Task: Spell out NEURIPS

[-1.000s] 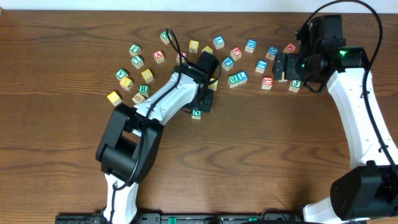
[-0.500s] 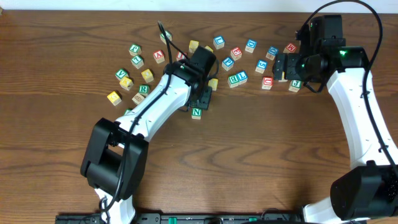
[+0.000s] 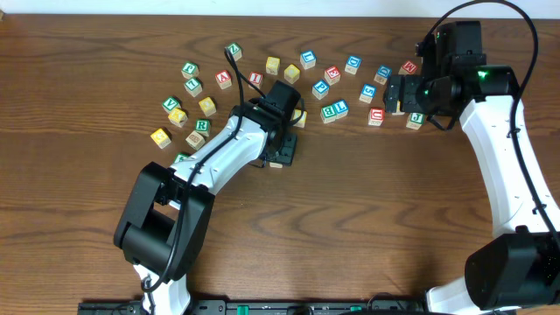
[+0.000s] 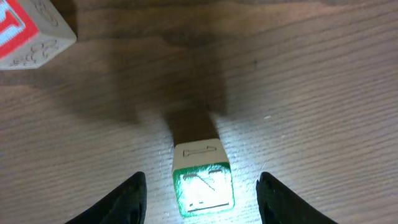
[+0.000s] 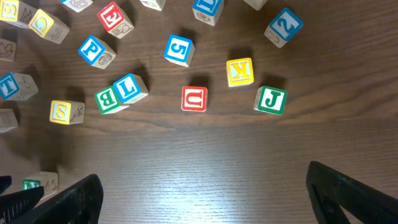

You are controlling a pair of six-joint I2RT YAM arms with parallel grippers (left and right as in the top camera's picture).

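In the left wrist view a green-framed N cube (image 4: 203,186) sits on the wood between my left gripper's (image 4: 200,205) two fingers. A gap shows on each side, so the gripper is open around it without touching. From overhead the left gripper (image 3: 280,154) covers that cube. My right gripper (image 5: 205,199) hangs wide open over bare table, near the red U cube (image 5: 194,98). Blue P (image 5: 96,51) and red E (image 5: 112,17) lie further left. Overhead, a green R cube (image 3: 202,125) and a red I cube (image 3: 255,78) lie among the scattered blocks.
Other lettered cubes lie scattered across the table's far half: green J (image 5: 271,100), yellow K (image 5: 240,71), green B (image 5: 107,101) touching blue L (image 5: 129,88), and a red-framed cube (image 4: 25,31) near the left gripper. Bare wood (image 3: 350,219) fills the near half.
My left gripper has moved toward the near edge over the N cube, which it now hides from overhead. The right arm has not moved.
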